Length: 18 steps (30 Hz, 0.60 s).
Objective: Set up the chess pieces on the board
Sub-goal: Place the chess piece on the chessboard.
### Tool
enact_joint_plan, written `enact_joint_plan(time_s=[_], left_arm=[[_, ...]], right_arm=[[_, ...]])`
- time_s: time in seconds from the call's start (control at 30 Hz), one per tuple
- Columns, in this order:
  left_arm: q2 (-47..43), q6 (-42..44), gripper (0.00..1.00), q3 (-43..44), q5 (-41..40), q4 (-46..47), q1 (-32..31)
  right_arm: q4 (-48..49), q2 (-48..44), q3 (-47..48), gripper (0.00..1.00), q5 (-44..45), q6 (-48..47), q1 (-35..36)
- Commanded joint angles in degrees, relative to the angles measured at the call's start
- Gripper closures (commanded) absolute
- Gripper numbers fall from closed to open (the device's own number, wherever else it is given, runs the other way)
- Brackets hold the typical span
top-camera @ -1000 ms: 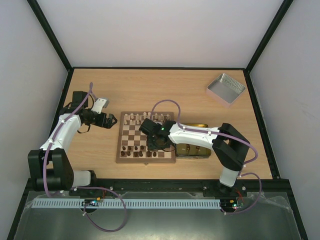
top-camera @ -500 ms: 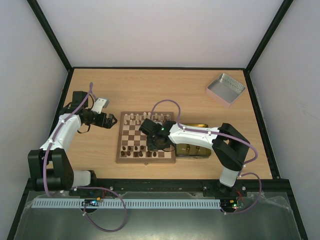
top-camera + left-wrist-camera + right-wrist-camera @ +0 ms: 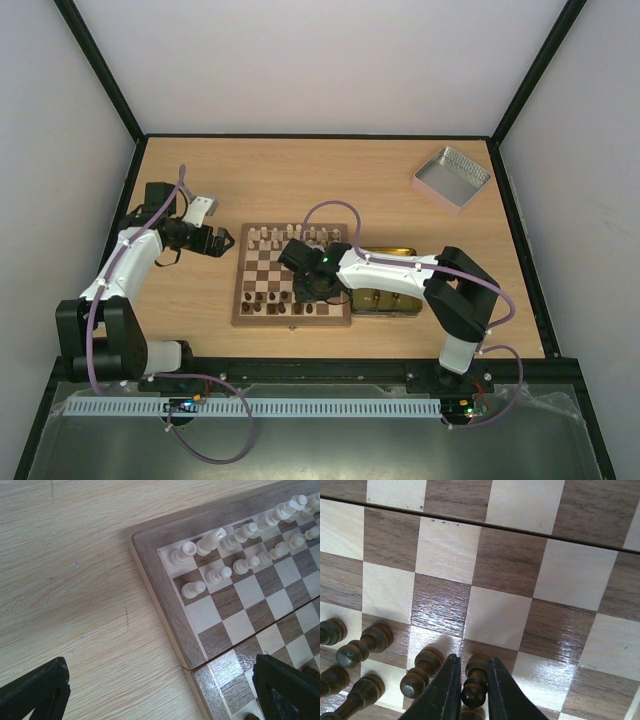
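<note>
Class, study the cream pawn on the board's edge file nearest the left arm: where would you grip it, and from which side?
Grip the edge pawn under its round head, coming down from above. It stands upright with another pawn close alongside, so a sideways approach risks knocking it.

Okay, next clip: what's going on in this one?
Two arms are setting up a chess set. The right claw is closed on a dark pawn over the board, in among the dark pieces on the near rows. Whether the pawn touches its square is unclear. The pale pieces stand in rows on the far side. The left claw hangs open beside the board's left edge, holding nothing.
</note>
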Motion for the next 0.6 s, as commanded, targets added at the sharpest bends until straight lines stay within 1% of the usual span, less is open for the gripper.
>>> enact_joint_plan(time_s=[0.0, 0.57], left_arm=[[-1.29, 0.12, 0.01, -0.68, 1.0, -0.4, -0.1], [-1.26, 0.04, 0.01, -0.68, 0.96, -0.43, -0.1]], right_arm=[[0.11, 0.03, -0.78, 0.88, 0.6, 0.87, 0.49], [-0.28, -0.88, -1.52, 0.89, 1.4, 1.09, 0.56]])
